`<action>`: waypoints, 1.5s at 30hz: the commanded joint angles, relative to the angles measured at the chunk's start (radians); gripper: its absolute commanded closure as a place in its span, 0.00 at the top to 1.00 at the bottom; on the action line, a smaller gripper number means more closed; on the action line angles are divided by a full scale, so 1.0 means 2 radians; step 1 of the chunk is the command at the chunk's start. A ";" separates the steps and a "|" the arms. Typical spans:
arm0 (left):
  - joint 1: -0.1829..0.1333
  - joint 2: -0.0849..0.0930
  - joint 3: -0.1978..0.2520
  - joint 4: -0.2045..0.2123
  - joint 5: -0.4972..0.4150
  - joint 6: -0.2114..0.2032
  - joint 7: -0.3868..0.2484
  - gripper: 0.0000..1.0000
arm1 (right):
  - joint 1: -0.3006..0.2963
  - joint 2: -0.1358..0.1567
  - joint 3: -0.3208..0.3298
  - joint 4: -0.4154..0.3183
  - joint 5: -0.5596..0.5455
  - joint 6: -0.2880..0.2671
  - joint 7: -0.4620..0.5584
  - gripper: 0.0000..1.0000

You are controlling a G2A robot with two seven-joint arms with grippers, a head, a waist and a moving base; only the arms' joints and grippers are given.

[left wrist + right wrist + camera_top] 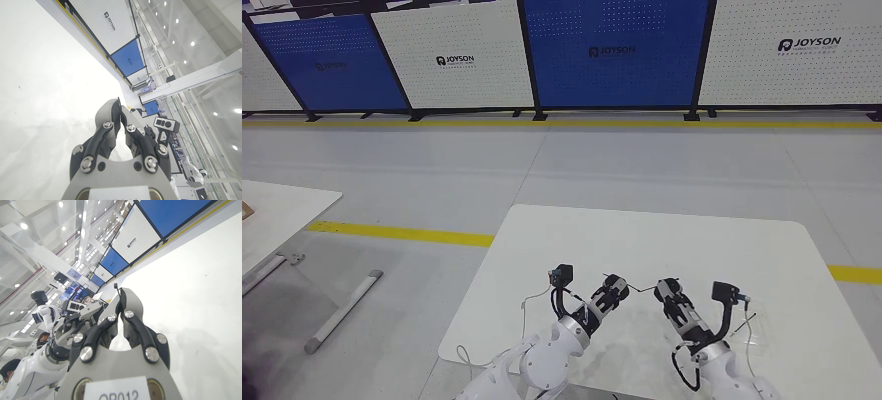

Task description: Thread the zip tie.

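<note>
Right pincer (666, 289) (121, 292): clamped tight on the zip tie (115, 286). The black head end pokes out just past its fingertips, and the strap runs back down between the pads.

Left pincer (616, 287) (120, 106): fingers (108, 111) pressed together, pads meeting at the tips, no gap. The left wrist view shows no strap between the pads, so I can't tell if it actually grips the tie.

From above, the zip tie (642, 288) is a thin dark line bridging the gap between the two pincers, from the right tips across to the left tips. Tips face each other, close but apart.

Both pincers sit over the white surface (662, 240) (47, 75) (189, 285), at its near side. From the left wrist, the right arm's wrist shows just behind the left pincer's tips. From the right wrist, the left arm lies beside the right pincer.
</note>
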 commanded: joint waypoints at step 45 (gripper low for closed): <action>0.004 -0.008 -0.007 0.005 0.008 -0.008 -0.004 0.00 | -0.012 -0.009 0.011 -0.010 -0.010 0.002 -0.010 0.00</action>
